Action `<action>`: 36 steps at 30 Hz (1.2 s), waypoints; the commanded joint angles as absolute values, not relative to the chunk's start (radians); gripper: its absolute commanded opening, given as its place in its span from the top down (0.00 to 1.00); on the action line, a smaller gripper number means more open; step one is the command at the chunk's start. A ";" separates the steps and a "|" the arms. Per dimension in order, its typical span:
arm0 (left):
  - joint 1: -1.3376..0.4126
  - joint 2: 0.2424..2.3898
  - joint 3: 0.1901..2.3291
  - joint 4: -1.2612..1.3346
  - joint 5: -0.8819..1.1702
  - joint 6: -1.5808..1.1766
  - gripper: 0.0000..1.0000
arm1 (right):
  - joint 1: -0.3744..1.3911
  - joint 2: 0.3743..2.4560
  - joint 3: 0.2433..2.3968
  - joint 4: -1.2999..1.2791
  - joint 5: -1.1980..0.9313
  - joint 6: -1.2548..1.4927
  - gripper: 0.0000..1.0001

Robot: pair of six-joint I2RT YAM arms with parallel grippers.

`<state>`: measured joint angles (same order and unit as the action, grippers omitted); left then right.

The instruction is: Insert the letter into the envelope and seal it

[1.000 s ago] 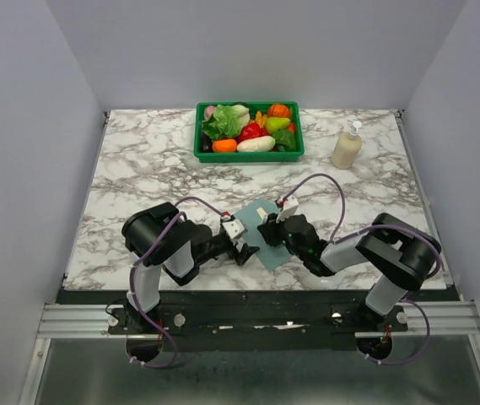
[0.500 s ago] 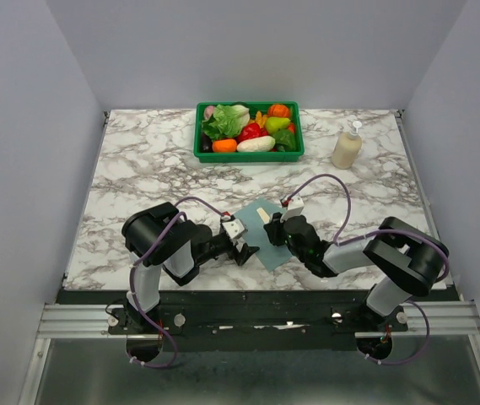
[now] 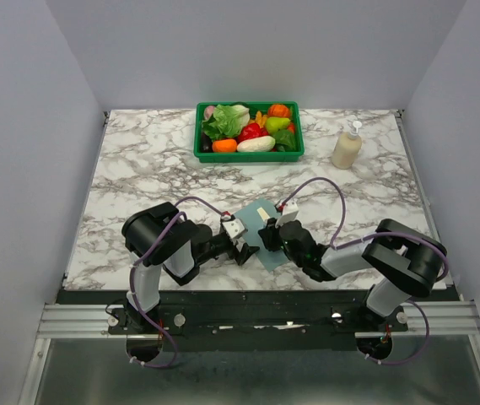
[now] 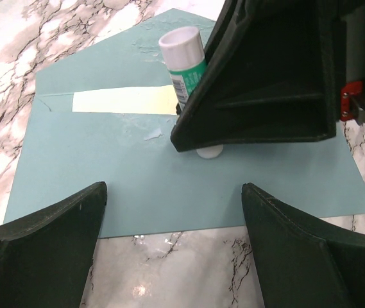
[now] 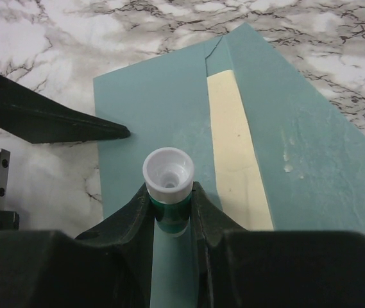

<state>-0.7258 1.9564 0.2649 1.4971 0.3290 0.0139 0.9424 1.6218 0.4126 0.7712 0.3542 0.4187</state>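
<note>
One teal envelope (image 4: 105, 147) lies by the marble table's (image 3: 138, 169) near edge, its long axis slanting far-left to near-right and its open flap pointing far-right, with one cream letter (image 4: 121, 101) showing at its mouth, while the left gripper (image 4: 174, 191) hangs with jaws wide apart and the right gripper (image 5: 169, 208) is clamped on one glue stick (image 5: 168, 172).

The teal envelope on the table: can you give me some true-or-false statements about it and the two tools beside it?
1. The right tool grips a glue stick. True.
2. The letter lies loose beside the envelope. False: it sits inside, with only a cream strip showing.
3. The left tool is open and empty. True.
4. The envelope is sealed shut. False: its flap lies open.
</note>
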 commanded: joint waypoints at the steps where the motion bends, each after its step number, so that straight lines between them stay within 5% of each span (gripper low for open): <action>1: -0.710 2.003 0.255 1.479 0.282 0.012 0.05 | 0.966 1.651 0.371 0.575 0.354 0.465 0.99; 14: -0.709 2.002 0.252 1.485 0.284 0.011 0.05 | 0.965 1.539 0.354 0.327 0.646 0.595 0.99; 36: -0.709 2.006 0.252 1.493 0.288 0.008 0.05 | 0.966 1.637 0.423 0.466 0.560 0.548 0.99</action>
<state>-0.7238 1.9583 0.2672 1.4960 0.3294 0.0135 0.9649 1.6062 0.4549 0.5823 0.5961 0.5526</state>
